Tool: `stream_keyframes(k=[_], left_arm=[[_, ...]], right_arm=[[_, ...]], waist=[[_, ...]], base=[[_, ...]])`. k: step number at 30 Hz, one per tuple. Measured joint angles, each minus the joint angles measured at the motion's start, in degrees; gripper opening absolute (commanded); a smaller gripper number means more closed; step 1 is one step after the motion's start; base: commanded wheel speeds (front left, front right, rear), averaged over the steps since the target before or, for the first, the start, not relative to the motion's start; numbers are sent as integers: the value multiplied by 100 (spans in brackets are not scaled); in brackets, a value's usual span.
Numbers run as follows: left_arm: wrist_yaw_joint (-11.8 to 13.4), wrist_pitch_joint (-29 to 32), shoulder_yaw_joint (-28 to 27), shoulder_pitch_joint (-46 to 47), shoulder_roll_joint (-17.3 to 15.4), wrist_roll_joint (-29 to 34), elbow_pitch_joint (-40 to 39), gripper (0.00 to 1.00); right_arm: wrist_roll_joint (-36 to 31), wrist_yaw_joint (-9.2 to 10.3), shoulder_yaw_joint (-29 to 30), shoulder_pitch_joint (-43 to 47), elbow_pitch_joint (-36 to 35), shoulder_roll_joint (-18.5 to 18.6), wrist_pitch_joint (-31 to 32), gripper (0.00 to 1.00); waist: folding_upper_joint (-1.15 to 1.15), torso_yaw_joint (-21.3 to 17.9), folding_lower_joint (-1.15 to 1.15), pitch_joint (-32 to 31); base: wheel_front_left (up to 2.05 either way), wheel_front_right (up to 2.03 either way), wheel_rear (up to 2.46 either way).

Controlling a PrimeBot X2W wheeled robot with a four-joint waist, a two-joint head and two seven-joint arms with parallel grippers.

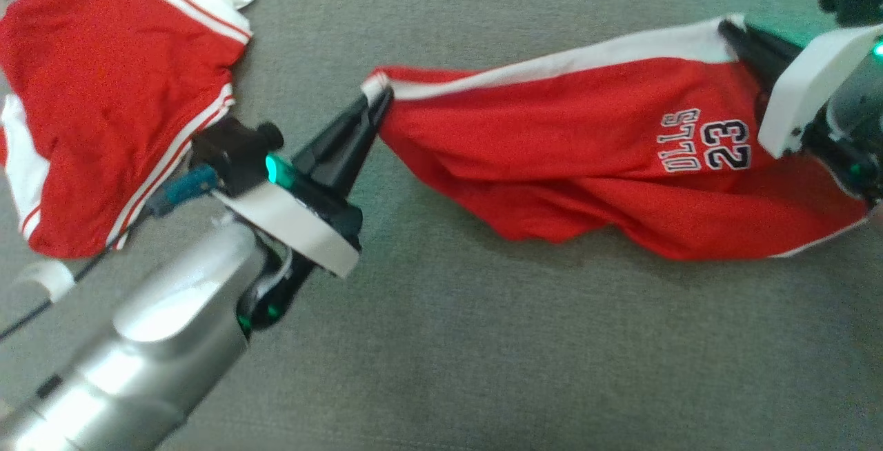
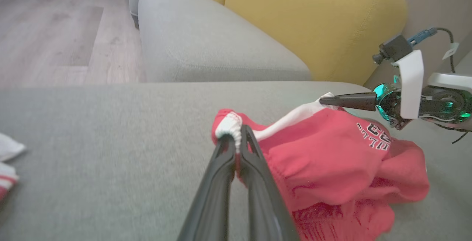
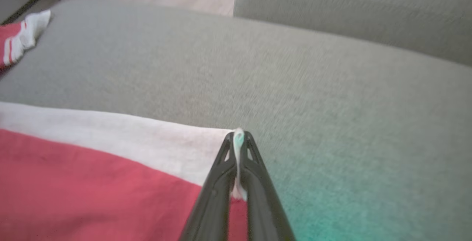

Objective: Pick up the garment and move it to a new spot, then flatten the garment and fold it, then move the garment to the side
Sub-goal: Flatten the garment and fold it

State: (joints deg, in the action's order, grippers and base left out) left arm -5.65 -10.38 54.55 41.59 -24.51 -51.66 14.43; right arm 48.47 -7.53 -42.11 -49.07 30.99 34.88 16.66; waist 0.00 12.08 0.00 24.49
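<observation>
The garment (image 1: 593, 154) is a pair of red shorts with a white side stripe and a "23" print, stretched across the grey cushion between my two grippers. My left gripper (image 1: 378, 98) is shut on its waistband corner, seen bunched white and red at the fingertips (image 2: 236, 138). My right gripper (image 1: 730, 27) is shut on the white hem corner at the far right, with the cloth pinched between its fingers (image 3: 239, 141). That right gripper (image 2: 324, 101) also shows in the left wrist view. The middle of the garment (image 2: 332, 163) sags in folds.
A second red and white garment (image 1: 110, 92) lies at the upper left, with its edge (image 3: 22, 34) at the right wrist view's left. A yellow back cushion (image 2: 313, 23) and a grey cushion (image 2: 206, 42) rise behind the seat. A cable (image 1: 41, 306) trails at the left.
</observation>
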Motion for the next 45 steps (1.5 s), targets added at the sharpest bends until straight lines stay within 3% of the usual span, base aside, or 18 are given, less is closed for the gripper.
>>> stream_keyframes(k=[5,10,14,16,22,26,33,34,38,45], left_arm=[[-15,-27,-51,572,-100,324,7,0],[-45,70,-200,1768,-157,683,65,0],[-88,49,-359,3242,59,1221,494,0],[29,-143,-512,3711,227,1443,697,0],[231,-441,-875,4354,565,2022,998,0],[113,-442,-871,3822,577,2415,813,0],[55,-441,-619,1486,433,3005,185,0],[55,-441,-619,1486,433,3005,185,0],[288,-439,-616,39,432,3143,-110,0],[572,-439,-287,-1678,456,3509,-289,0]], right_arm=[[52,0,105,-465,-110,133,-682,0],[34,0,325,-1328,-283,445,-1199,0],[-325,0,791,-2181,-272,666,-1834,0],[-491,0,972,-2521,-256,700,-2100,0],[-928,0,1422,-2908,-293,735,-2735,0],[-931,0,1562,-2569,-528,737,-2884,0],[-861,0,1870,-168,-1106,630,-2981,0],[-861,0,1870,-168,-1106,630,-2981,0],[-934,0,2297,1396,-1457,390,-2985,0],[-1380,0,3729,3987,-2518,-161,-2880,0]], waist=[[0,-228,0,-67],[0,-554,0,-27],[0,-931,0,138],[0,-1083,1,217],[0,-1493,1,391],[0,-1626,0,388],[0,-1667,0,205],[0,-1667,0,205],[0,-1721,-1,21],[0,-1759,-2,-408]], base=[[0,0,0],[0,0,0],[0,0,0],[0,0,0],[0,0,0],[0,0,0],[0,0,0],[0,0,0],[0,0,0],[0,0,0]])
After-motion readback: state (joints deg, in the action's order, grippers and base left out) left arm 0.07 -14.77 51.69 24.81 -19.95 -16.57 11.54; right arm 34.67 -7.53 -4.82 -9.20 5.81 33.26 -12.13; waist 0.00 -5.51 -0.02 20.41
